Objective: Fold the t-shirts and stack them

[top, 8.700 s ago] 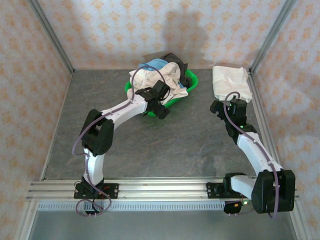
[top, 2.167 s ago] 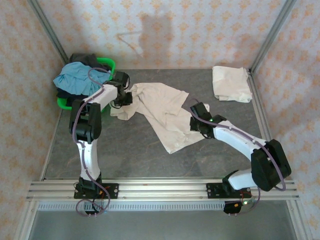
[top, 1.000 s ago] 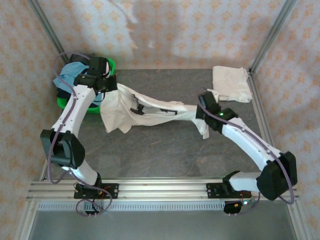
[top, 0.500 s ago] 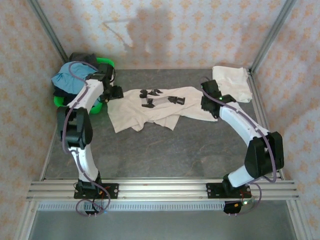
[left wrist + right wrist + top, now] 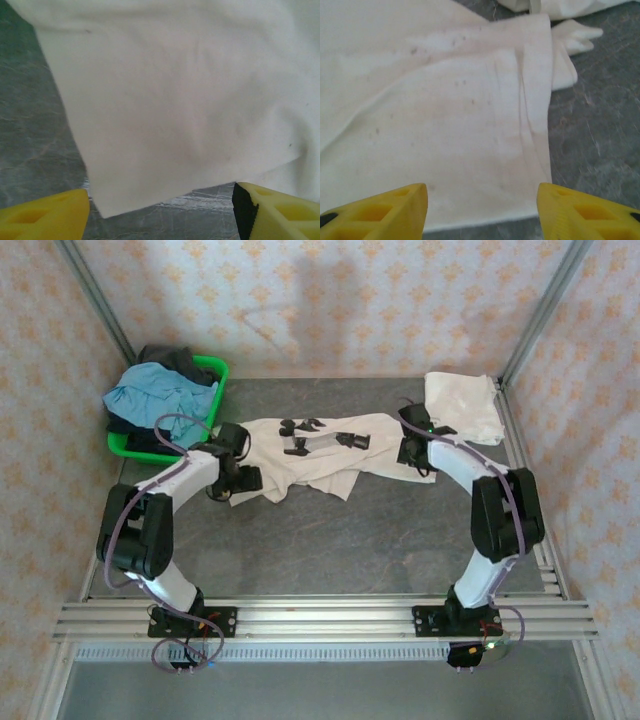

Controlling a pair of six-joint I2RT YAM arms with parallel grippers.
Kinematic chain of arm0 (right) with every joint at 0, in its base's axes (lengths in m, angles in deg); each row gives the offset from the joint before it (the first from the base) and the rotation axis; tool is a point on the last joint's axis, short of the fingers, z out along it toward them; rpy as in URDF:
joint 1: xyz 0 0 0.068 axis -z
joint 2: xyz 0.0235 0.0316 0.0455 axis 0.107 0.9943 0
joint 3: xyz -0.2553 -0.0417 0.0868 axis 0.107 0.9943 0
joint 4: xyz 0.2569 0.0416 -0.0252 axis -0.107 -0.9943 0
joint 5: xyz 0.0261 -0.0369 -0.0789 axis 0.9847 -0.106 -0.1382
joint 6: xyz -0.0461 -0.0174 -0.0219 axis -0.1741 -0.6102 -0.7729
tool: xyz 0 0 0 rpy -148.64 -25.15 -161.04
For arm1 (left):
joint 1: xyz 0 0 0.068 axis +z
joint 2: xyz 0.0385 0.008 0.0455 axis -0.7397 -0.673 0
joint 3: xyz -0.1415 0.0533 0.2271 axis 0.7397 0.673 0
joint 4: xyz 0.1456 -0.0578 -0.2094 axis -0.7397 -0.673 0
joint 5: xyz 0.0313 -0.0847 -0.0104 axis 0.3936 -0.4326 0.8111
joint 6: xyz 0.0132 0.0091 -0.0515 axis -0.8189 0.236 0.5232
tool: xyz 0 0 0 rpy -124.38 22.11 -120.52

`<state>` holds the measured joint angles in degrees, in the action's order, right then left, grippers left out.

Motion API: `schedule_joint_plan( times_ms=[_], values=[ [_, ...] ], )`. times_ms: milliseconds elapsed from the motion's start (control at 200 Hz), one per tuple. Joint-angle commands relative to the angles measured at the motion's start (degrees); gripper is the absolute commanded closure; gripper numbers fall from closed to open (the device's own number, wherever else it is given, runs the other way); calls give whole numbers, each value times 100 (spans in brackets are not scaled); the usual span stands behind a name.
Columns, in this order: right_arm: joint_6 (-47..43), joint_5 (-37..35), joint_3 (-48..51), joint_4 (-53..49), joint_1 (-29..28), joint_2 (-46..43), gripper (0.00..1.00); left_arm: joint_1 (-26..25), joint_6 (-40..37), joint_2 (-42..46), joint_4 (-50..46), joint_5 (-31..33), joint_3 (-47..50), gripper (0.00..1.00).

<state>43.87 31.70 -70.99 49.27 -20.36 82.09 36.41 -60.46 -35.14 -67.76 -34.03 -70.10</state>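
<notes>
cream t-shirt [image 5: 330, 468], black graphic [image 5: 320, 432] from above, faint specks [image 5: 465, 82] up close

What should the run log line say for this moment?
state: graphic t-shirt spread graphic-up on table | left gripper: open, at its left edge | right gripper: open, at its right edge | folded t-shirt: far right corner
</notes>
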Motion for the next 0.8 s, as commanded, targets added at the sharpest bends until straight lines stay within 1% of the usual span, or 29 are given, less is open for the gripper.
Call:
schedule_joint_plan(
  times_ms=[0,75,110,165,215,310,400,465,525,591,706,796],
  values=[
    [131,-10,-446,100,225,417,38,-95,197,-403,509,-27,-11,23],
    [133,40,-692,69,263,765,38,-93,175,-709,585,-63,-143,24],
    [142,61,-810,45,277,916,38,-96,168,-828,660,-100,-203,27],
    [152,156,-966,-2,289,1116,41,-94,76,-1019,718,-346,-350,39],
    [172,199,-1037,-4,288,1242,45,-93,71,-1117,789,-536,-428,53],
    [179,164,-1122,-60,298,1375,60,-97,-8,-1107,758,-706,-536,74],
    [154,27,-1083,-96,313,1354,77,-53,-92,-883,597,-689,-582,89],
    [155,-45,-1042,-124,347,1271,90,41,-107,-594,535,-849,-550,100],
    [152,-54,-951,-142,380,1107,100,154,-81,-228,494,-1023,-492,100],
    [165,-16,-761,-93,377,816,100,227,-69,232,371,-1038,-459,100],
    [259,50,-252,143,377,206,100,259,-32,1025,57,-866,-424,100],
    [277,26,-85,254,376,16,100,263,-1,1466,-108,-707,-382,100]
  ],
)
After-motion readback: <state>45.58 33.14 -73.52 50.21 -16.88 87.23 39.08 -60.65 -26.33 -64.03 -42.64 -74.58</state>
